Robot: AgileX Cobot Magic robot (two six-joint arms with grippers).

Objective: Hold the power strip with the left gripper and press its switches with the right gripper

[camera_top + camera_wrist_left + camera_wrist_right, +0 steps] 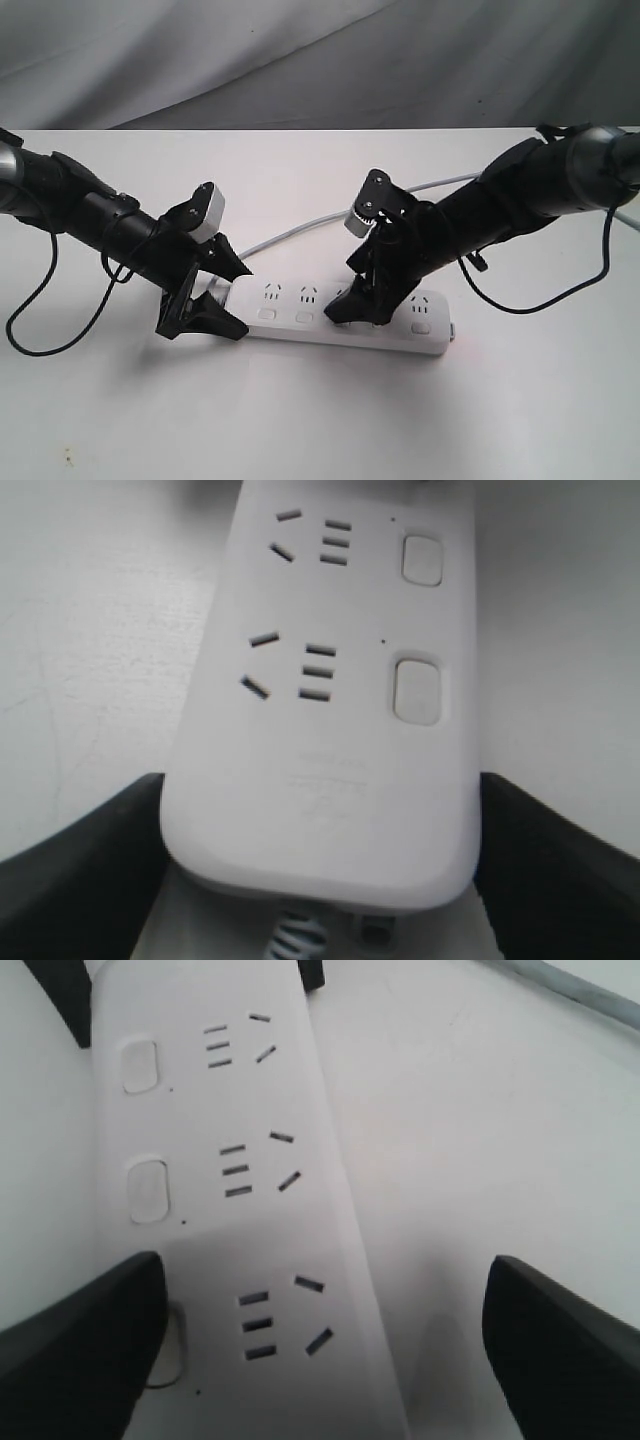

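Observation:
The power strip [330,322] lies flat on the table, a long white bar with a row of outlets. My left gripper [236,300] is shut on its cord end. In the left wrist view both black fingers [80,880] press the strip's [320,730] sides, and two switches [417,690] show beyond them. My right gripper [365,303] hovers open over the strip's middle. In the right wrist view [322,1262] one finger [80,1350] partly covers a switch [172,1345], while the other finger [570,1350] hangs over bare table. Two more switches [149,1190] lie uncovered.
The strip's grey cord [300,232] curves back across the white table [320,420] toward the right. Black arm cables loop down at the left [30,335] and right [540,300]. A grey cloth backdrop [300,60] closes the far side.

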